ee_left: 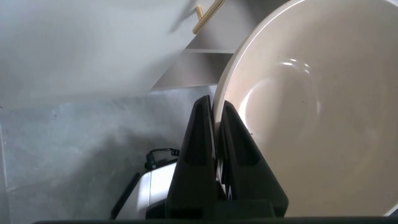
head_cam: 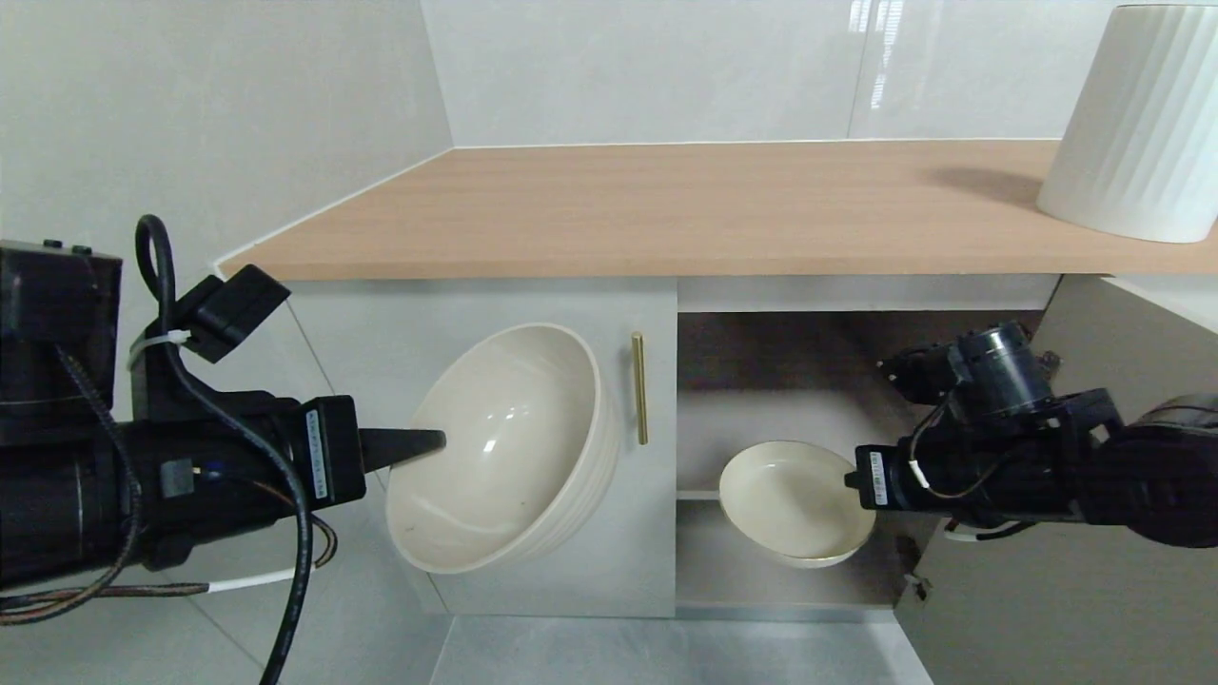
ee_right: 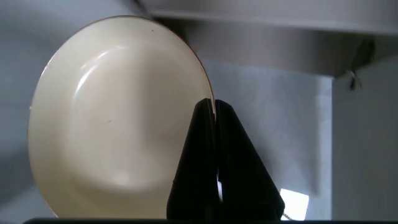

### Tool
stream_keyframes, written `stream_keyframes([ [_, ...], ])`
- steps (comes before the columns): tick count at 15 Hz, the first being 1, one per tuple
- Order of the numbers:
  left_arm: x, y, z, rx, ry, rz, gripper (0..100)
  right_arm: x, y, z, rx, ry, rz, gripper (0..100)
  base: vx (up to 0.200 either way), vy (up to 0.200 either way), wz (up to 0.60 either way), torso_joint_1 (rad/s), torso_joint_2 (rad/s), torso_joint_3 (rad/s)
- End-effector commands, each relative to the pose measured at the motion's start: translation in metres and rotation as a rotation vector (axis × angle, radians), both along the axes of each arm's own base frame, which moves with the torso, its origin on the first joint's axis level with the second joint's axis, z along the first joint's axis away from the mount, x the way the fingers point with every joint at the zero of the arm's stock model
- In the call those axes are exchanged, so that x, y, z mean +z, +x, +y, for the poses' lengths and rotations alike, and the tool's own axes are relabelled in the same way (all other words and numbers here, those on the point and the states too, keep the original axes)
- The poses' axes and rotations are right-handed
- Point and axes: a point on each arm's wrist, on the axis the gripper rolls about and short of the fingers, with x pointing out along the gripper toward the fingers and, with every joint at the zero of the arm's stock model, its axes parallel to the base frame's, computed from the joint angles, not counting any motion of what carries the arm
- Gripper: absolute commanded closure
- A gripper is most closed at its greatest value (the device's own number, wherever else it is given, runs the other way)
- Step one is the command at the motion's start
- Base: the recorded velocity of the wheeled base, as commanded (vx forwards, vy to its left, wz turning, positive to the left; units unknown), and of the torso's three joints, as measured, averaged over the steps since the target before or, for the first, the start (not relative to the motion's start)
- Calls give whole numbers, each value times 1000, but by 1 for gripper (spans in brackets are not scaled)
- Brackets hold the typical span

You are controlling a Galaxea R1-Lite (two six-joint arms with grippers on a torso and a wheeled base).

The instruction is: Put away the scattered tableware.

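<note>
Head view: a brown counter (head_cam: 666, 205) lies on top of a pale cupboard (head_cam: 856, 293). One arm comes in from each side.
Left gripper (head_cam: 438, 440): on the left, in front of the shut door (head_cam: 647, 533). Its two fingers are nearly closed, with only the rim of the big bowl (head_cam: 504, 447) squeezed between them.
Big bowl: cream, with ridges on the outside. It hangs tipped on its side from the left gripper, up in the air in front of the shut door. Its inside faces the head camera.
Left wrist view: the black fingers (ee_left: 200, 143) pinch the rim, one inside the bowl and one outside.
Handle (head_cam: 638, 388): a thin gold bar, upright on the shut door, just beside the big bowl.
Shelf (head_cam: 697, 495): in the open half of the cupboard, right of the handle.
Small bowl (head_cam: 795, 499): cream and shallow, tipped up, at the open half, level with the shelf edge. I cannot tell if it touches the shelf. The right gripper (head_cam: 850, 479) holds it.
Right gripper: fingers almost closed on the small bowl's right rim.
Right wrist view: the rim sits tight between two black fingers (ee_right: 199, 155).
Open door (head_cam: 1047, 571): swung out on the far right.
White pot (head_cam: 1137, 124): tall and ribbed, standing on the counter at the far right.
</note>
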Motion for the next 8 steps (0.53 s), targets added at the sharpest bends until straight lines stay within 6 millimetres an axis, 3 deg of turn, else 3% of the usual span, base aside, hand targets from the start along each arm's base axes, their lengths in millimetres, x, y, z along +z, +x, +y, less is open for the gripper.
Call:
stream_keyframes([
  [1, -3, 3, -1, 1, 5, 12, 100, -58, 36, 9, -57, -49, 40, 100, 0, 0, 0, 0, 0, 0],
  [4, -5, 5, -2, 1, 9, 22, 100, -91, 60, 8, -147, -68, -24, 100, 0, 0, 0, 0, 0, 0],
  [8, -6, 5, -2, 1, 11, 25, 100, -109, 87, 5, -245, -40, -58, 100, 0, 0, 0, 0, 0, 0],
])
